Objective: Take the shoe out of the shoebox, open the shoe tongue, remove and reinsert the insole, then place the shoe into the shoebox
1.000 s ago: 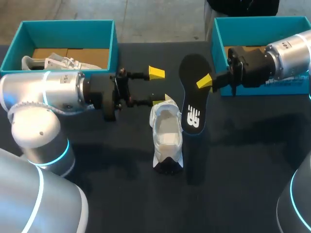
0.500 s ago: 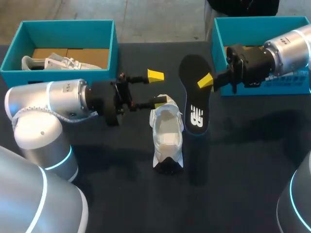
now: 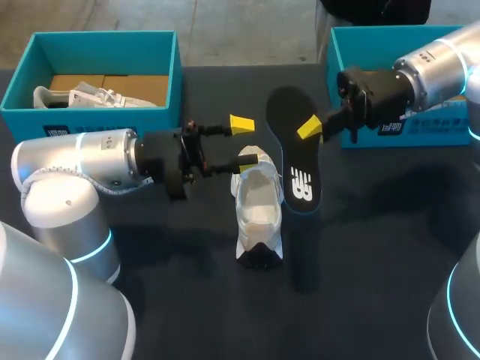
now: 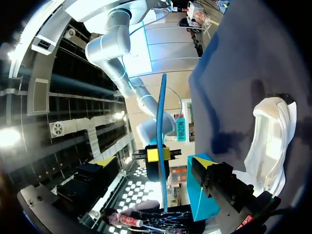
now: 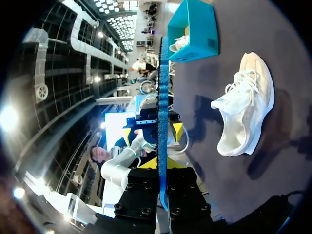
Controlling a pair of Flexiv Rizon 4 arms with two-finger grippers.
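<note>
Shoe (image 3: 259, 214): where is it seen, and which way is it pointed?

It is seen standing on its sole in the middle of the dark worktop (image 3: 360, 270). Its long side is laid from the far edge toward the robot. Its dark end is turned toward the robot, and its open mouth is turned up.

What is held?

The black insole (image 3: 296, 161) is gripped by the right pincer (image 3: 309, 129), which is clenched on it. The insole is out of the shoe, just beside the shoe's right side. Its long side is also laid from far to near. From both wrists it is seen edge-on.

And the left pincer (image 3: 245, 141)?

It is spread open and nothing is held in it. One yellow tip is high above the far end of the shoe. The other tip is apart from the shoe.

What is changed from a second ago?

The far end of the insole has been leaned a little toward the shoe. The left pincer has been brought slightly closer. The shoe has not been moved.

Where are the boxes?

The left shoebox (image 3: 105, 34), with a second white shoe (image 3: 82, 97) inside, is seen at the far left. The right shoebox (image 3: 397, 30) is seen at the far right.
</note>
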